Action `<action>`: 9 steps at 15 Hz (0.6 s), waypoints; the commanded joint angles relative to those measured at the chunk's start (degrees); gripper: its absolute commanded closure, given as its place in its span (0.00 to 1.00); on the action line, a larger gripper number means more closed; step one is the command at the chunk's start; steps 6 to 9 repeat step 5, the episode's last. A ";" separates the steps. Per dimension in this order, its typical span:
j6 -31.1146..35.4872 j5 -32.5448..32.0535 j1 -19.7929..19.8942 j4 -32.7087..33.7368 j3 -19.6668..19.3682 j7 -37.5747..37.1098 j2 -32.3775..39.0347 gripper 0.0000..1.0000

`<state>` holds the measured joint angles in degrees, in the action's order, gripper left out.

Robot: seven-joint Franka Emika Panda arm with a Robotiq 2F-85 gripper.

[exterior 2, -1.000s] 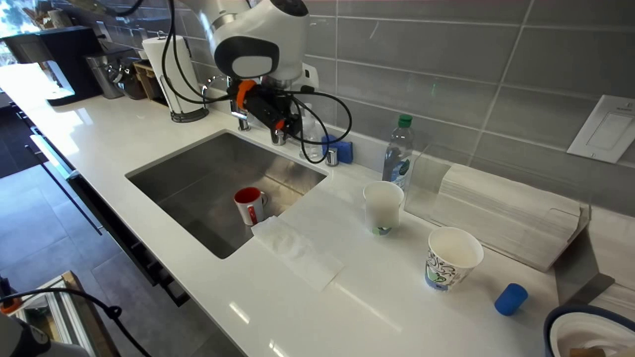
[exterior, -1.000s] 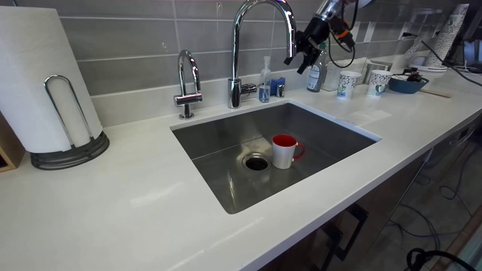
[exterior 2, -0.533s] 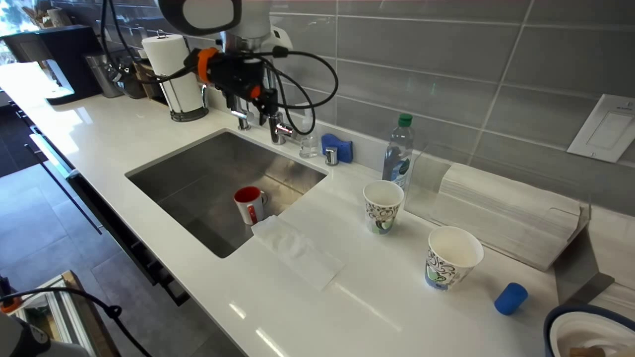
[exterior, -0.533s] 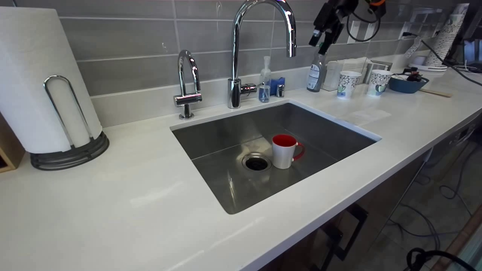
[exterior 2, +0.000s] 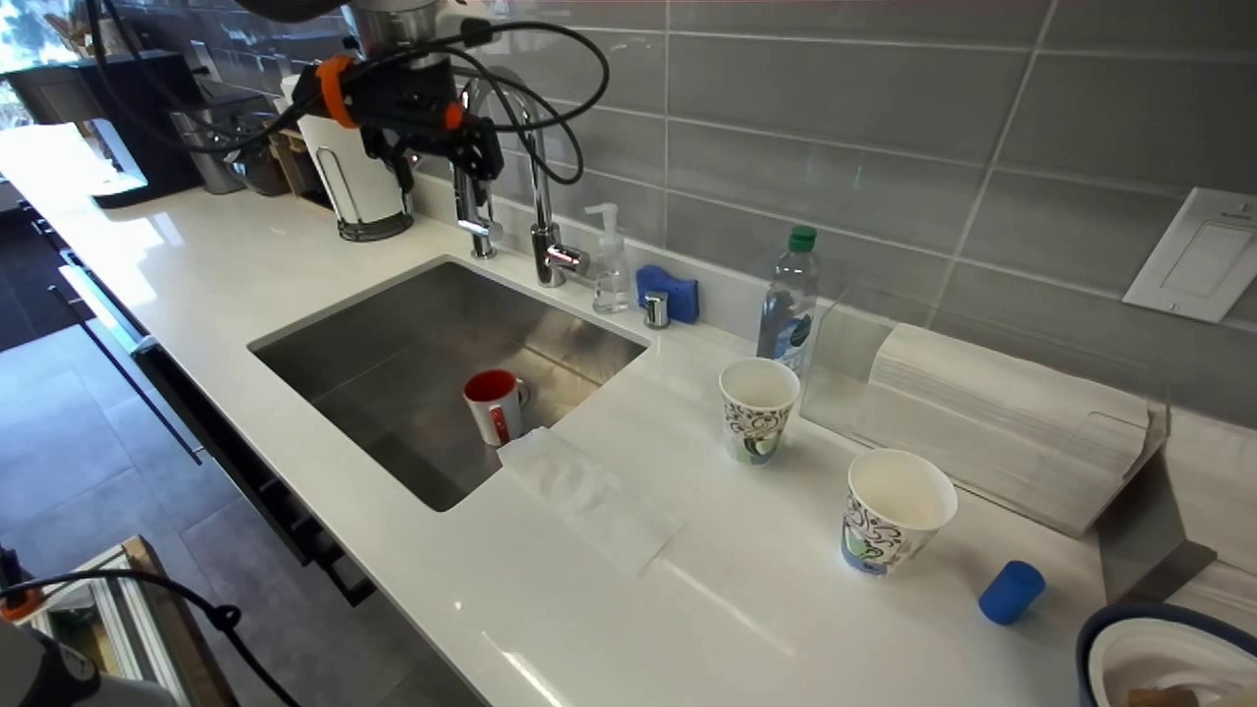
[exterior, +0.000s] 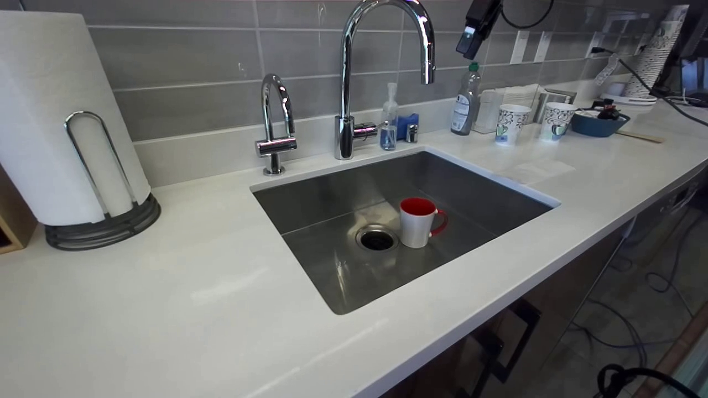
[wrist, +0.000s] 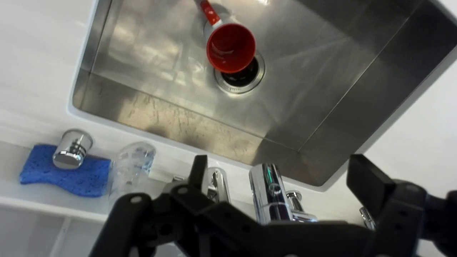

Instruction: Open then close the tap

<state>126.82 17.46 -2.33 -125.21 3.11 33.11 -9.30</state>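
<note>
The tap (exterior: 344,94) is a tall chrome gooseneck standing behind the sink, with a short side lever (exterior: 365,130) at its base. In an exterior view its base (exterior 2: 547,257) shows, and my arm hides part of the arch. No water stream shows under the spout. My gripper (wrist: 278,166) is open and empty in the wrist view. The tap's spout (wrist: 269,189) appears between its fingers, lower down in the scene; I cannot tell the exact gap. In an exterior view the gripper (exterior: 470,44) is partly cut off at the top edge; it also shows in an exterior view (exterior 2: 437,172).
A small chrome tap (exterior: 275,124) stands beside the tall one. A red-and-white mug (exterior: 417,224) sits in the sink (exterior: 326,260) by the drain. A soap dispenser (exterior 2: 611,265), blue sponge (exterior 2: 670,293), green-capped bottle (exterior 2: 789,295) and paper cups (exterior 2: 758,407) stand along the counter.
My gripper has moved up and away from the tap's lever, rising toward the top edge in both exterior views. The tap, mug and other objects have not visibly moved.
</note>
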 commanded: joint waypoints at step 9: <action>3.68 -0.74 -2.16 -1.35 -1.08 -0.37 -1.03 0.00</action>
